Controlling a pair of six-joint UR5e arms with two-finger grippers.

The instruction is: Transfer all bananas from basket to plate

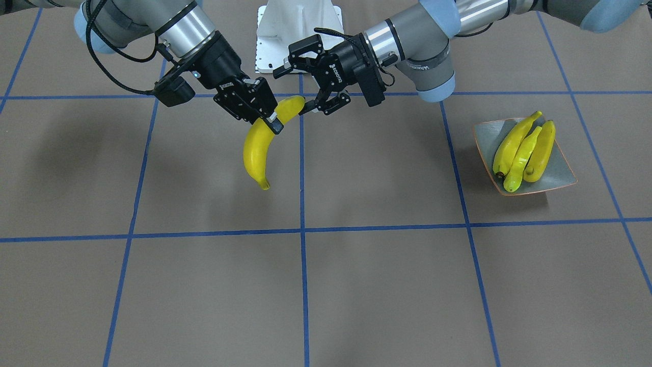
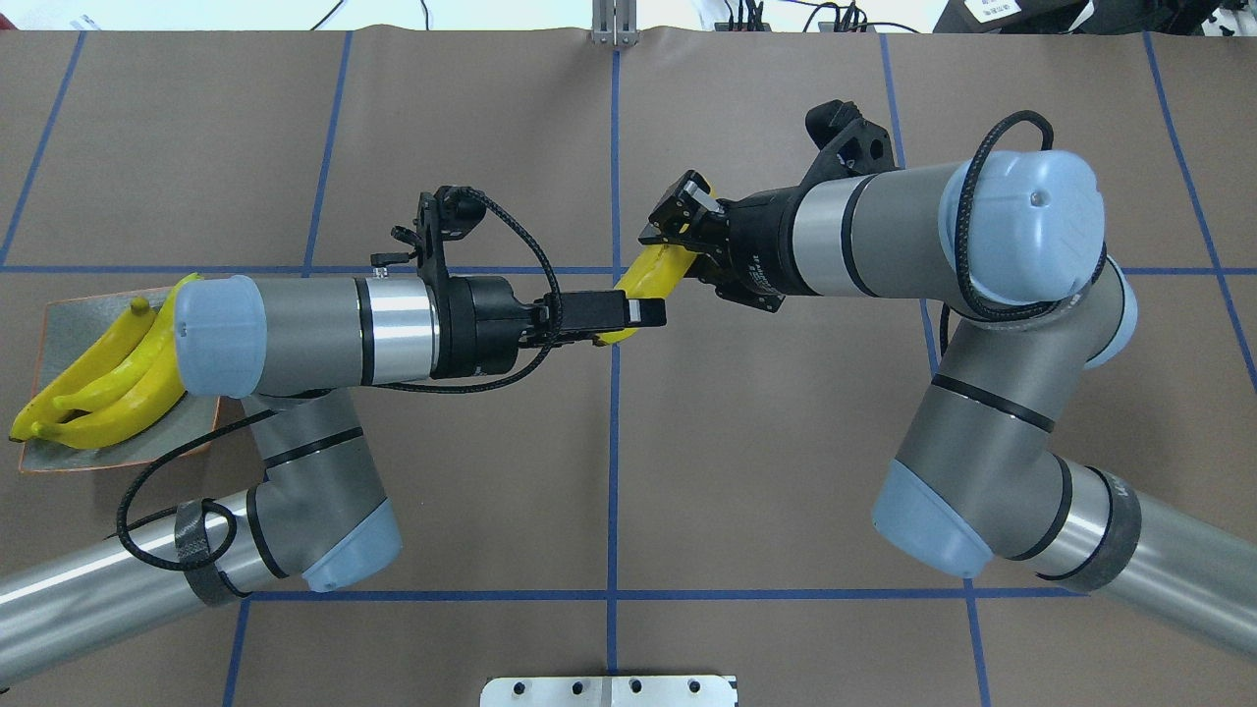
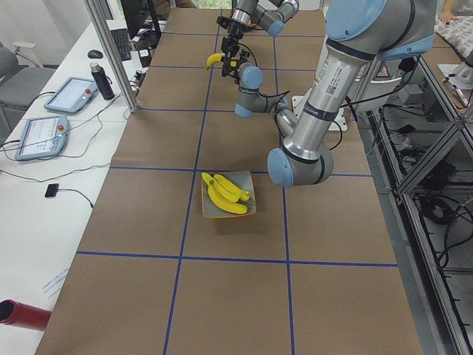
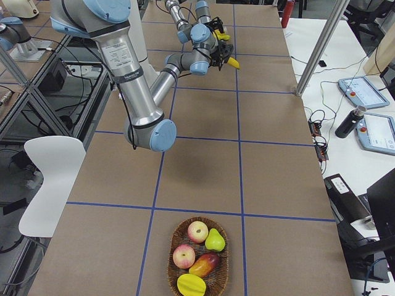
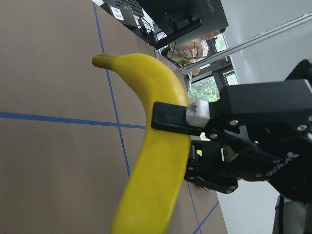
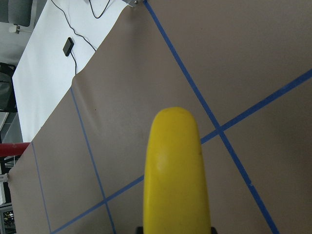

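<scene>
And a bright yellow, gently curved banana (image 1: 254, 148) is held up in the air above the brown, blue-taped counter (image 1: 382, 285). It is clamped near its upper part by the right end effector (image 1: 267, 119), whose two black fingers are closed tight across the fruit. The long lower part is hung downward, with the small dark tip pointed at the counter. Right beside it, the left end effector (image 1: 298, 87) is spread wide open with nothing gripped. The banana's blunt upper end is found just at its lower finger; whether contact is made there cannot be told. Over on the robot's left side, the square, glossy grey-green plate (image 1: 560, 176) with the thin orange rim is already loaded: three yellow bananas (image 1: 522, 150) are laid side by side across it, touching one another. Far off at the robot's right end of the counter, the oval woven wicker basket (image 4: 185, 223) is seen, and two red-and-yellow apples (image 4: 197, 232) and a green pear (image 4: 214, 240) are lying in it
</scene>
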